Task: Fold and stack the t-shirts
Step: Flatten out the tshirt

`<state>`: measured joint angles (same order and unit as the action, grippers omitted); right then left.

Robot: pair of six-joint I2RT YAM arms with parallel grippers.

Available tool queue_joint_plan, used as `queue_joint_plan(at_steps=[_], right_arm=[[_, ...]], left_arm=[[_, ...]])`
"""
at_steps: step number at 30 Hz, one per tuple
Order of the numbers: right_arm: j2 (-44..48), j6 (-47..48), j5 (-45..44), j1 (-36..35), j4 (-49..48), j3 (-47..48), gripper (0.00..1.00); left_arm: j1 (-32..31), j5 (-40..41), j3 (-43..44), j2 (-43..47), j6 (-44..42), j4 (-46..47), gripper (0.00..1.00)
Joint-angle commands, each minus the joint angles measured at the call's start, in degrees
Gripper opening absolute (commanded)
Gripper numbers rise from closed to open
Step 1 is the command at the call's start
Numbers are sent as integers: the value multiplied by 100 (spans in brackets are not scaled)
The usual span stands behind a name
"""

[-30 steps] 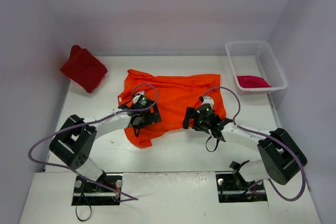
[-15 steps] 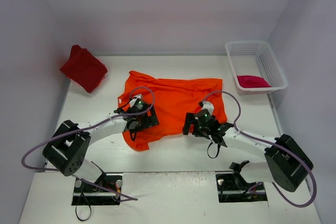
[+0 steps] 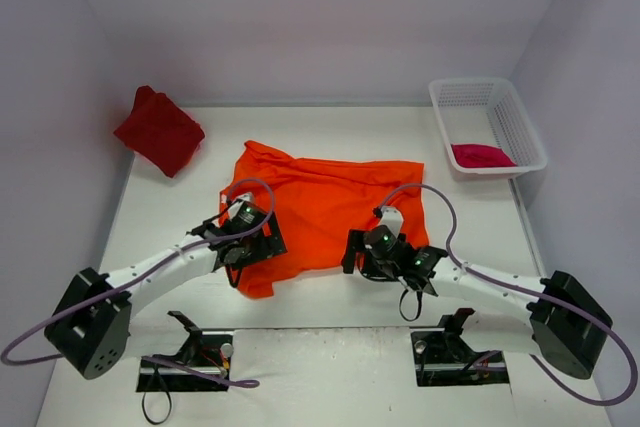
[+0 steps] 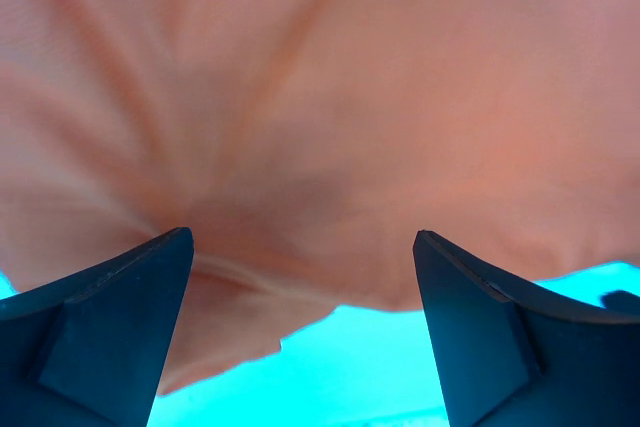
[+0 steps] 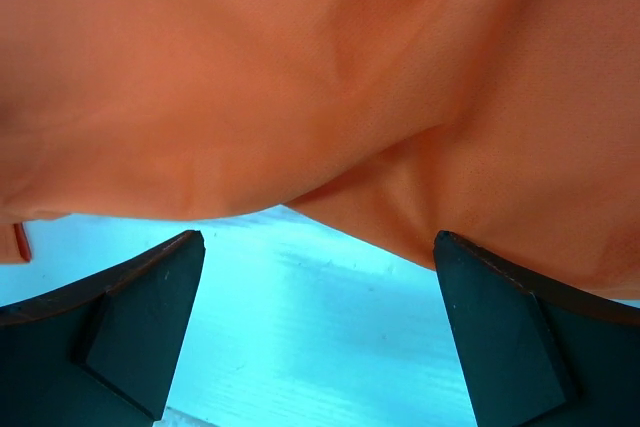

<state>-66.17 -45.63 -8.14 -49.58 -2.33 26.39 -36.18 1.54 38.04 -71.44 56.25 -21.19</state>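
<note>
The bright orange t-shirt (image 3: 325, 202) lies spread and wrinkled on the middle of the white table (image 3: 165, 212). My left gripper (image 3: 243, 249) sits low at its near left part, jaws wide open. In the left wrist view the orange t-shirt (image 4: 330, 97) fills the frame, and its hem lies between the left gripper's (image 4: 303, 239) fingers without being clamped. My right gripper (image 3: 383, 249) stands open at the near right hem. In the right wrist view the orange t-shirt's (image 5: 300, 67) edge lies just ahead of the right gripper (image 5: 318, 239), over bare table. The dark red t-shirt (image 3: 158, 131) lies folded at the back left. The crimson-pink t-shirt (image 3: 482, 155) is in the basket.
A white mesh basket (image 3: 520, 122) stands at the back right corner of the table. Pale walls close in the left, right and back sides. Both arms' cables loop over the orange cloth.
Both arms have drawn back toward the near edge, stretched lower and flatter. The orange t-shirt has slid a little nearer with them. Both grippers stayed open.
</note>
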Motion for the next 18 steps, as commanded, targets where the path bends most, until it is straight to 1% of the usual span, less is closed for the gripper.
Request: queue_joint_plan(at_steps=[1, 5, 9, 14, 18], right_arm=[[219, -455, -398, -262, 206, -11, 95], [298, -745, -539, -657, 470, 15, 95], [280, -860, -750, -851, 619, 216, 96], [219, -834, -1057, -895, 953, 542, 97], [245, -773, -1427, -887, 1444, 945, 98]], left_arm=[[-11, 171, -7, 525, 105, -403, 87], [-3, 206, -139, 833, 167, -483, 87], [-3, 171, -183, 746, 193, -360, 87], [-11, 162, -34, 579, 141, -254, 87], [-11, 180, 37, 526, 97, -237, 87]])
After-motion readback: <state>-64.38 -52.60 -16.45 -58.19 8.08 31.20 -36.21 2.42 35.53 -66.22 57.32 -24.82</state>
